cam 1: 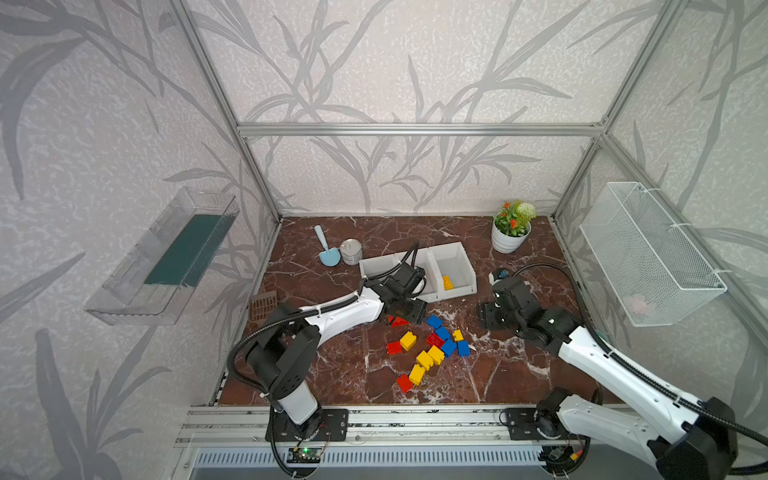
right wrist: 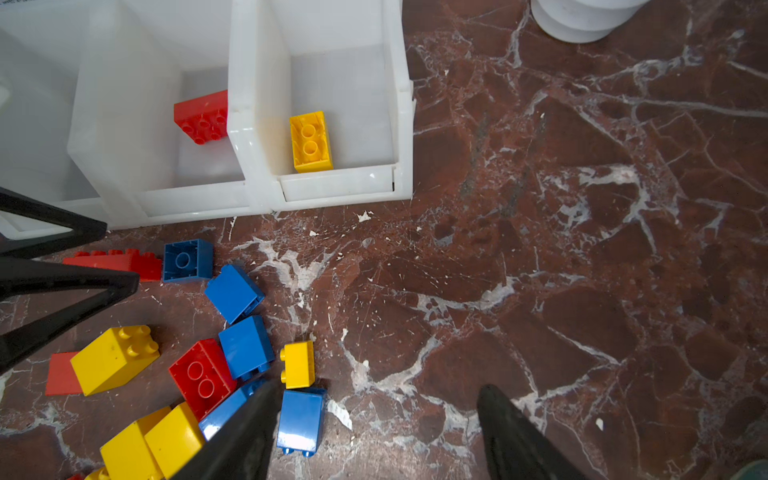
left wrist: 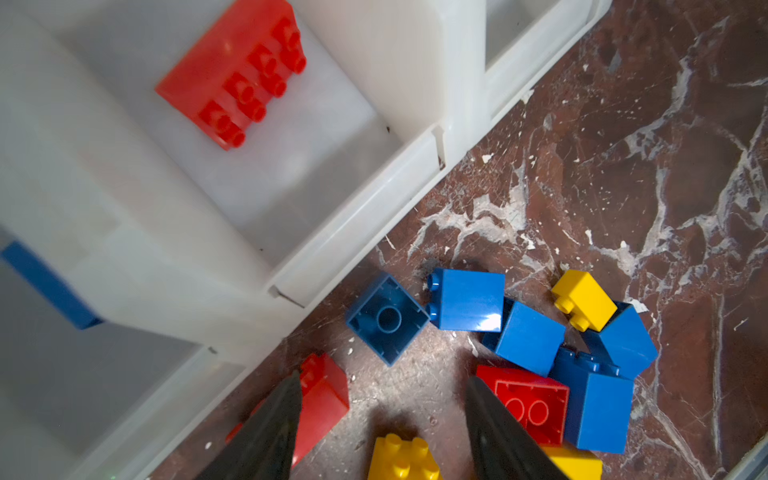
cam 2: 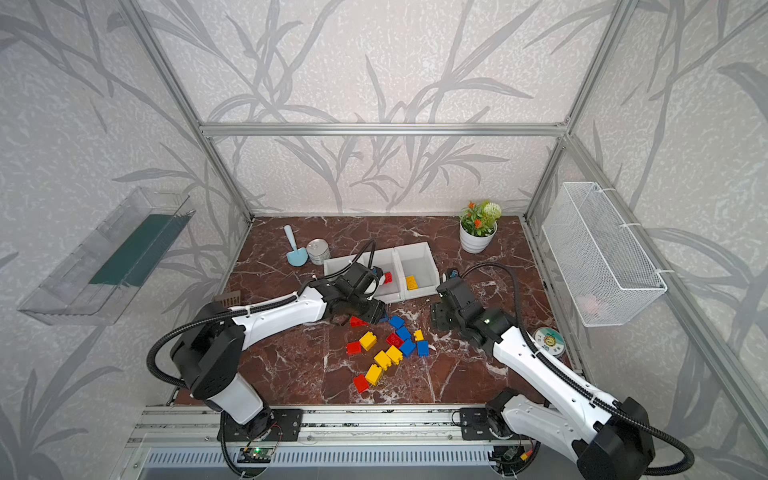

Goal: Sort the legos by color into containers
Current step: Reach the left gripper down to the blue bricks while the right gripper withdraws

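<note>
Blue scoop (cam 1: 326,254) and tin can (cam 1: 351,251) sit just beside the containers (cam 1: 456,266).

Three white bins (cam 1: 453,262), joined in a row, stand just ahead of the left pincer (left wrist: 382,376), low fronts toward it. The middle bin holds a long red brick (left wrist: 232,75). The end bin nearest the right pincer (right wrist: 380,386) holds a yellow brick (right wrist: 311,141), hollow side up, and the far one shows a blue edge (left wrist: 45,286). Loose legos (cam 1: 428,349) lie scattered between the pincers. A red block (left wrist: 326,399) and a hollow-up red slab (left wrist: 528,403) lie one beside each spread finger of the left pincer, with a hollow-up blue cube (left wrist: 388,318) just ahead. A blue block (right wrist: 301,419) lies beside one finger of the right pincer, and a small yellow block (right wrist: 298,363) just ahead.
</note>
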Controlling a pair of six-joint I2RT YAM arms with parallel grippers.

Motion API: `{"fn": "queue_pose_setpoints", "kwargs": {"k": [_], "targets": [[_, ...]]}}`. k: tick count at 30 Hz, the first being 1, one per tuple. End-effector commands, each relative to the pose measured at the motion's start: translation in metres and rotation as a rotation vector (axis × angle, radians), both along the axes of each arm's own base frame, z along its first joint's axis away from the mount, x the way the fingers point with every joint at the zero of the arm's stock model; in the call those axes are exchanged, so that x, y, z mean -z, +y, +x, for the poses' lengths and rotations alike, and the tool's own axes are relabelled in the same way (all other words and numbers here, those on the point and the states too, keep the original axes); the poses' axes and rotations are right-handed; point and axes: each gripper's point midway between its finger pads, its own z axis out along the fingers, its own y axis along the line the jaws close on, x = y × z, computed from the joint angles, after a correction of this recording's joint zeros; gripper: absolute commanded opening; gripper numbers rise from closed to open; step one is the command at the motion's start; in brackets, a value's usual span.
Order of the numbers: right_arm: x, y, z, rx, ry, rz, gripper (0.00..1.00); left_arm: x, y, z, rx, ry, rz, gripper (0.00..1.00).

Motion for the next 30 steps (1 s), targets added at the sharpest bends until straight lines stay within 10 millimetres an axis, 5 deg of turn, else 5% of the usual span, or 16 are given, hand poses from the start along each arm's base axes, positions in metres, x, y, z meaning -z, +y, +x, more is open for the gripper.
{"fn": "queue_pose_setpoints", "kwargs": {"k": [1,30], "targets": [[0.002,-0.011,-0.008,0.045,0.008,0.000,0.76,0.006,-0.008,-0.006,-0.017,0.077,-0.006,0.65],[0.009,-0.010,-0.017,0.041,0.021,0.042,0.76,0.037,-0.032,0.005,0.000,0.134,0.043,0.57]]}}
